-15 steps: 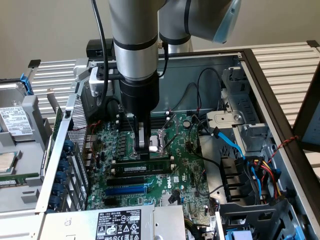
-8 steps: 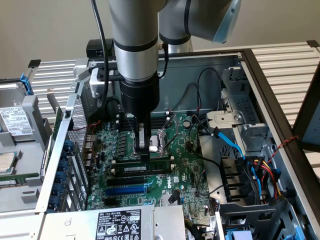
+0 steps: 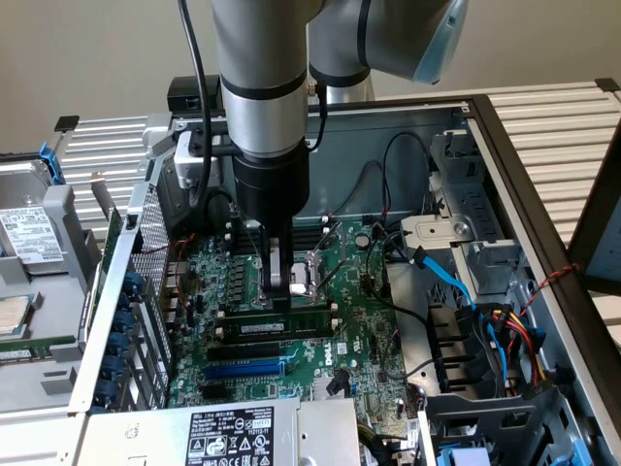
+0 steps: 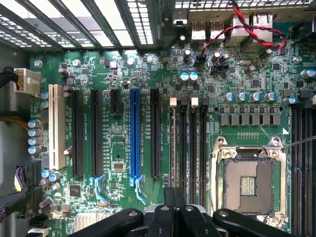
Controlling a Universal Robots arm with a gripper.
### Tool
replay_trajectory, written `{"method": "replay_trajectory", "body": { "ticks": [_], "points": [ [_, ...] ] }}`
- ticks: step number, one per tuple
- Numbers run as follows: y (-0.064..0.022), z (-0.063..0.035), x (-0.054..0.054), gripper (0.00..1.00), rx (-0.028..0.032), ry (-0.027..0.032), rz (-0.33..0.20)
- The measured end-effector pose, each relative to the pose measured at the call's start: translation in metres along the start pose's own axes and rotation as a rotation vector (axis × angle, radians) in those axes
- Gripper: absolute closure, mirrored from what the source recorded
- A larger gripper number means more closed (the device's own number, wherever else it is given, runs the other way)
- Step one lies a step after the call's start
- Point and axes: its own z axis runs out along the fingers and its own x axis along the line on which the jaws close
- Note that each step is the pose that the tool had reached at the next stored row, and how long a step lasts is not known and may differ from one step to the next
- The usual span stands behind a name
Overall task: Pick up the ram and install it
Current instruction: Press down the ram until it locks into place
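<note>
Hovering low over motherboard [image 3: 359,320], gripper [image 3: 279,282] directly above ram [image 3: 281,328]; stick's long axis crosses beneath fingertips. Finger state: cannot tell, nothing visibly pinched.

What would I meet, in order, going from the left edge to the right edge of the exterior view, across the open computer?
hard drive → row of blue clips → ram → light blue cable → red, yellow and black wire bundle
</note>
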Motion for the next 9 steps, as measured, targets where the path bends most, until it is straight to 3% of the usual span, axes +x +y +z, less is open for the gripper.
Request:
{"method": "replay_trajectory", "body": {
  "ticks": [9],
  "points": [
    [0.0000,0.0006,0.0004,0.89,-0.0001,0.0002,0.000]
  ]
}}
